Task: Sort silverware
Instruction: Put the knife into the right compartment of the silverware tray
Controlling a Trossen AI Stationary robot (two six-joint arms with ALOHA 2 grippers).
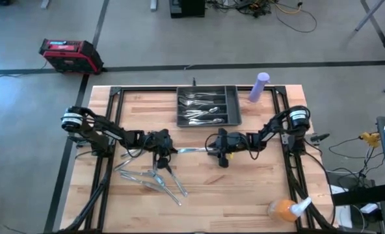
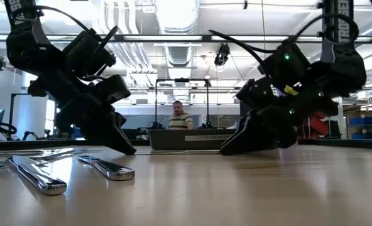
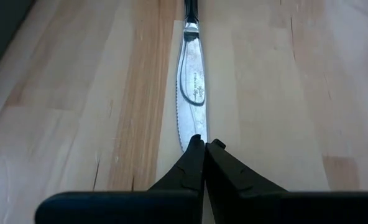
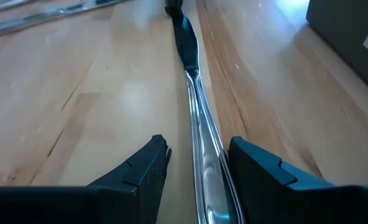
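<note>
A silver knife (image 1: 191, 150) lies along the table's middle, between my two grippers. My left gripper (image 1: 173, 151) is shut on its blade end; the blade (image 3: 192, 81) runs away from the fingers. My right gripper (image 4: 196, 154) is open at the other end, one finger on each side of the handle (image 4: 204, 155), with a gap on one side only. More silverware lies loose on the wood (image 1: 152, 180) near the left arm and sorted in the dark tray (image 1: 237, 108) at the far middle. My left gripper pinches the knife's blade tip (image 3: 196, 138) between its two shut fingers. The fingers come nearly level from the table's left and lie along the knife. The knife stretches flat toward the right arm, at or just above the wood; which, I cannot tell.
A purple cylinder (image 1: 259, 86) stands right of the tray. An orange bottle (image 1: 285, 209) lies at the near right corner. Loose pieces (image 2: 107, 167) rest close to the left arm. Bare wood spreads near the front edge, right of the pile.
</note>
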